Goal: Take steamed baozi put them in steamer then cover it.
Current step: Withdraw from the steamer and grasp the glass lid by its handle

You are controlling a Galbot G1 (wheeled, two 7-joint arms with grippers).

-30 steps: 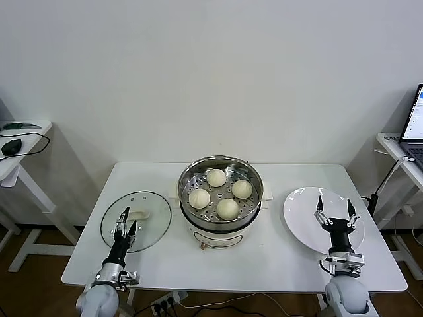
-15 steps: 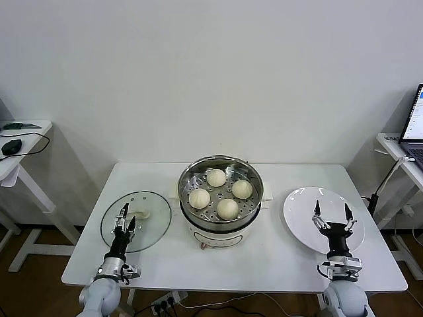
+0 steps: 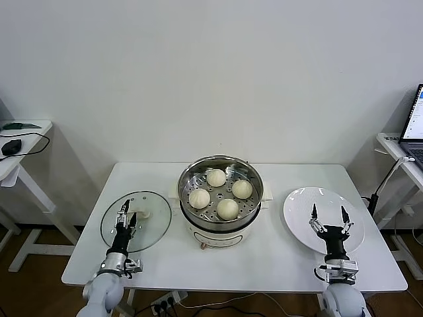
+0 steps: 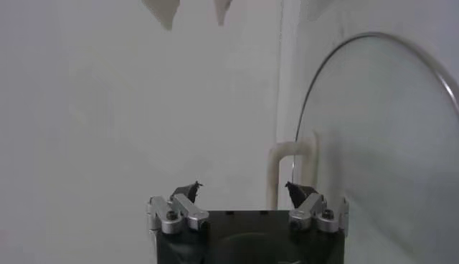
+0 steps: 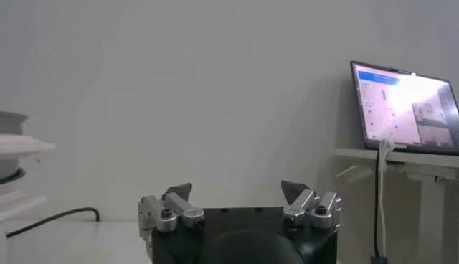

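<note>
Left hand (image 3: 125, 215) and right hand (image 3: 328, 219) both point level and forward at the near side, fingers spread

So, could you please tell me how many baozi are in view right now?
4 baozi, all in the steamer: far, left, right, near. None looks hidden.

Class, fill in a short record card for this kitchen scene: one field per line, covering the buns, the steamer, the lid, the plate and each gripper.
baozi: four, all inside the steamer
steamer: centre of the table, uncovered
cover: flat on the table, left of the steamer
plate: right of the steamer, nothing on it
left gripper: open, over the cover's near part, holding nothing
right gripper: open, over the plate's near part, holding nothing
</note>
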